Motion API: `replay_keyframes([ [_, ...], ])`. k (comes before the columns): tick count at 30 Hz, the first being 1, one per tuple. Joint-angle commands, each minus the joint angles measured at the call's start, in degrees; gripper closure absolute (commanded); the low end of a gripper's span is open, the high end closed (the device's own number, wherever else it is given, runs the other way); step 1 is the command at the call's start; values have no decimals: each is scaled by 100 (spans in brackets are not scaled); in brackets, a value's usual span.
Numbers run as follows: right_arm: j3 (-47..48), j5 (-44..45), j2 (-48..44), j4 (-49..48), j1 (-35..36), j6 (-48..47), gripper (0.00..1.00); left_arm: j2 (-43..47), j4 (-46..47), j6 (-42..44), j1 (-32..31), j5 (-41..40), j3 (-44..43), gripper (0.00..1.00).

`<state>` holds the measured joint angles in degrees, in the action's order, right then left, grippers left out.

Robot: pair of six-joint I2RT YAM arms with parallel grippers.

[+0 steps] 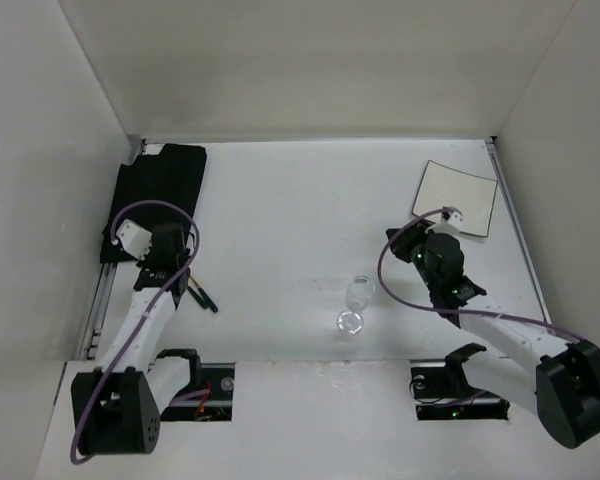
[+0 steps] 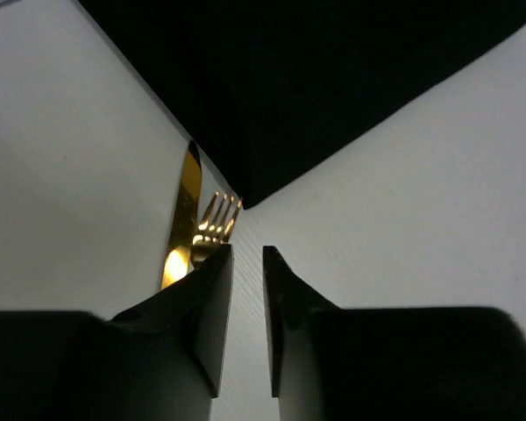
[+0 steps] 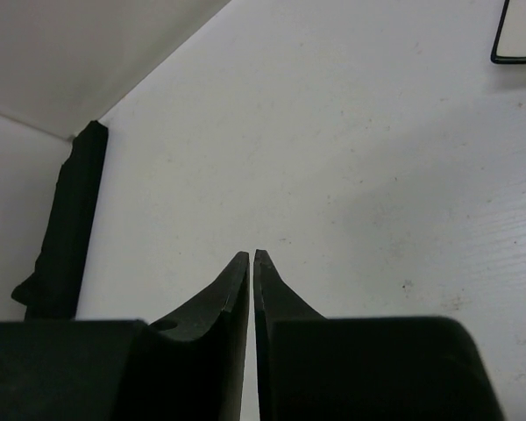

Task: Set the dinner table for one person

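Two gold pieces, a fork [image 2: 217, 219] and a knife [image 2: 186, 210], are seen at 10 o'clock of the left gripper [image 2: 247, 254], beside the black mat [image 2: 333, 79]. Its jaws are parted and empty. The right gripper [image 3: 251, 256] is pressed closed on nothing. The dinner table [image 1: 280, 220] lies beneath everything, with the wine glass [image 1: 358, 293] toward 5 o'clock. Cutlery pickup is judged in hand, so the jaws must be centred over one handle.

1 blk mat [image 1: 160, 195], 1 glass [image 1: 358, 295], 1 sq plate [image 1: 455, 197], 1 gold fork [image 2: 217, 219], 1 gold knife [image 2: 186, 210].
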<state>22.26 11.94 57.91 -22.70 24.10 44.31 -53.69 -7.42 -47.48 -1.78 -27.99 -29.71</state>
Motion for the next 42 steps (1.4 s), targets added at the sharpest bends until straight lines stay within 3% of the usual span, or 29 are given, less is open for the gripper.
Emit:
replay_keyframes([
  [1,279,-140,115,-191,64,-90,86,-579,548,-50,436,118,-429,76],
  [6,340,-280,264,-191,82,-134,81,-1309,1241,-480,1262,574,-535,43],
  [8,367,-289,326,-200,99,-142,80,-1617,1506,-639,1544,715,-579,40],
  [18,454,-482,572,-279,196,-169,78,-2891,1700,-280,2397,575,-1404,39],
  [24,507,-509,660,-279,284,-221,78,-3498,1639,362,2415,804,-2134,39],
  [30,516,-509,678,-279,302,-230,78,-3780,1235,371,2494,628,-2381,43],
  [39,507,-500,660,-279,302,-257,78,-4324,1208,617,2494,478,-2662,42],
  [42,490,-500,625,-279,302,-257,78,-4509,1225,670,2485,479,-2811,51],
])
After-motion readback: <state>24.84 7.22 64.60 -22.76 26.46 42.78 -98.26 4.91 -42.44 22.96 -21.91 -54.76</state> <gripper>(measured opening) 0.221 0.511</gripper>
